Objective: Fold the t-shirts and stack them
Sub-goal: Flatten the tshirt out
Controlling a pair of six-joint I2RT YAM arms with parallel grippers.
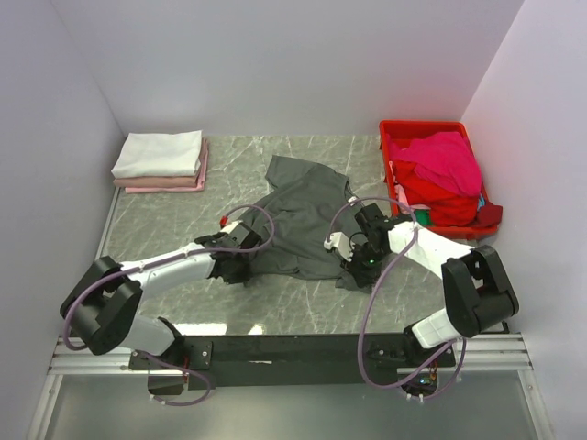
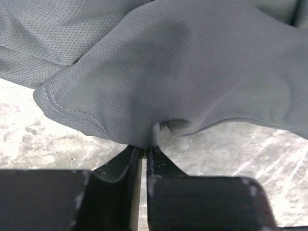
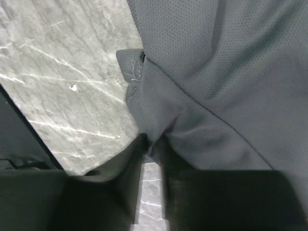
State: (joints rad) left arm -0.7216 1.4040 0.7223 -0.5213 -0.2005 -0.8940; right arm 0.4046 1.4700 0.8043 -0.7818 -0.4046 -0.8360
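Note:
A dark charcoal-grey t-shirt point(image 1: 307, 213) lies crumpled in the middle of the marble table. My left gripper point(image 1: 237, 263) is at its near left edge. In the left wrist view the jaws point(image 2: 144, 148) are shut on a pinch of the shirt's stitched hem point(image 2: 72, 115). My right gripper point(image 1: 359, 264) is at the shirt's near right edge; its jaws point(image 3: 154, 144) have closed onto a fold of the grey cloth point(image 3: 216, 96). A white folded t-shirt point(image 1: 158, 153) lies on a pale pink one point(image 1: 170, 184) at the back left.
A red plastic crate point(image 1: 426, 128) at the back right holds magenta cloth point(image 1: 451, 158) and red cloth. White walls close in the table on three sides. Bare marble point(image 1: 156, 220) shows between the folded stack and my left arm.

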